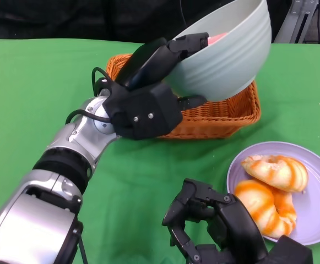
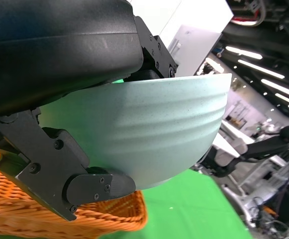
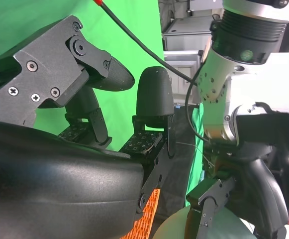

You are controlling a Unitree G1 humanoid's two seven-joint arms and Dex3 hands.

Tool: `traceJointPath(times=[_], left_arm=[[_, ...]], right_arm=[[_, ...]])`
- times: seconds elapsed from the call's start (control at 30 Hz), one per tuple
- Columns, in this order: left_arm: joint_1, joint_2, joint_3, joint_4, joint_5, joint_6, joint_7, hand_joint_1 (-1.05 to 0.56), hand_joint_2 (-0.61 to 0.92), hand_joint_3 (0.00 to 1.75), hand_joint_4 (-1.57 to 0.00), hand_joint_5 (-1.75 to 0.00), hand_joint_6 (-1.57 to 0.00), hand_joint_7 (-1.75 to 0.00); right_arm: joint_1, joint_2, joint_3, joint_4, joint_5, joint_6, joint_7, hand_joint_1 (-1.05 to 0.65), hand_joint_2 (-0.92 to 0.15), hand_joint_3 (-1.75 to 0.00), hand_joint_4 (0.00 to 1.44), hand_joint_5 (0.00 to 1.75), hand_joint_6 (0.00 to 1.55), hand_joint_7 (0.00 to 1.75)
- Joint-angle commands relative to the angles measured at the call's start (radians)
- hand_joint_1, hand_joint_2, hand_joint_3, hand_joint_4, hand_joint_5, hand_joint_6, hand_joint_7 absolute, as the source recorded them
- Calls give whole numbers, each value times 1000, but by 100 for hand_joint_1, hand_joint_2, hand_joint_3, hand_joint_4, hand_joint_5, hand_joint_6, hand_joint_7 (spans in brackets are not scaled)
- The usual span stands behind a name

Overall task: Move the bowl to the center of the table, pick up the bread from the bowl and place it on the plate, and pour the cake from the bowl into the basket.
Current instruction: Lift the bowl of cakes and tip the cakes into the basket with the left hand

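Left hand [image 1: 148, 91] grips pale green bowl [image 1: 231, 52] by rim, holding it tilted steeply above orange wicker basket [image 1: 226, 118]; pink cake [image 1: 217, 37] just visible at bowl's rim, beside fingers; right hand [image 1: 217, 225] low near table edge, fingers loosely curled, holding nothing; two orange-striped breads [image 1: 272, 190] lie on lilac plate [image 1: 314, 220] on green table [image 1: 33, 93].

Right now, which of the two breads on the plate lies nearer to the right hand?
The lower bread, beside the right hand; the other bread lies farther up the plate.
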Motion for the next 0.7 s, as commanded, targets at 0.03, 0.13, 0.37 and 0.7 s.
traceJointPath(times=[0.03, 0.13, 0.37, 0.7], left_arm=[[-62, 4, -6, 23, 17, 10, 62, -4, 69, 87, -57, -175, -59, -165], [-73, -2, -9, 42, 21, 28, 74, -5, 69, 86, -56, -175, -59, -165], [-77, -42, 37, 68, -39, 91, 61, -1, 74, 77, -55, -175, -59, -164], [-94, -98, 129, 78, -153, 162, -18, -8, 74, 82, -64, -175, -52, -175]], right_arm=[[-4, 5, 3, 4, -4, -22, -4, -17, -44, -118, 79, 166, 72, 135], [-3, 9, 6, 4, -3, -22, -5, -17, -44, -118, 80, 166, 73, 135], [2, 9, 15, 4, -11, -25, -10, -18, -44, -118, 80, 167, 74, 134], [3, 9, 23, 11, -9, -18, -11, -19, -47, -112, 79, 168, 73, 134]])
